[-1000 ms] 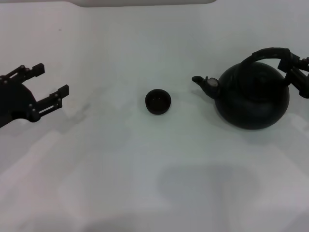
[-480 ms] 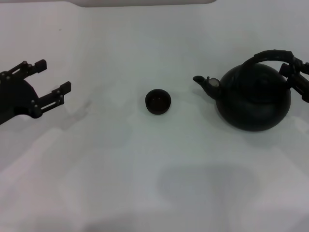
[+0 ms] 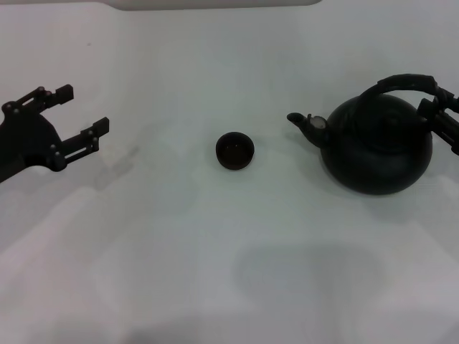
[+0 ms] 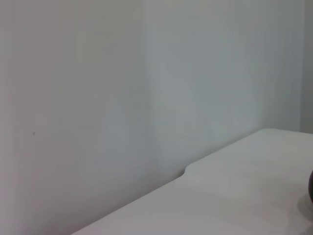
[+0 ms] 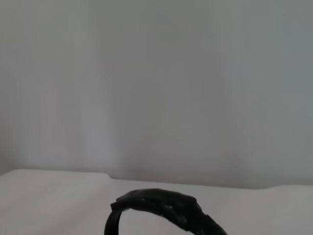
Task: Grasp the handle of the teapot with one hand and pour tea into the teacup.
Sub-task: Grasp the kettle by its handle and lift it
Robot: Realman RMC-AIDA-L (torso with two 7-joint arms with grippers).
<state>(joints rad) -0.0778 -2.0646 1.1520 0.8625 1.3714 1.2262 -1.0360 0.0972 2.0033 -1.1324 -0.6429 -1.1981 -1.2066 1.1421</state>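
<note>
- Presently, the right gripper (image 3: 439, 107) stood at the right edge of the head view, its black fingers (image 3: 445, 125) against the right end of the thick black arched handle (image 3: 401, 81); whether the jaws were clamped on it or merely around it could not be told.
- Handle: ribbed bail arching over the top of the pot, its upper curve also seen in the right wrist view (image 5: 161, 205).
- Large round matte black teapot (image 3: 376, 147): upright on the white table (image 3: 215, 251), at the right side, short curved spout with small grey cap (image 3: 310, 125) pointing toward the robot's left.
- Tiny round dark handleless teacup (image 3: 234, 150): upright near the middle of the table, brownish inside, well apart from the spout and in line with it.
- Left gripper (image 3: 79, 115): at the far left edge of the head view, above the table, jaws spread apart with nothing between them, well apart from the teacup.
- Left wrist view: pale wall, a table edge and part of a dark round object at the right edge.
</note>
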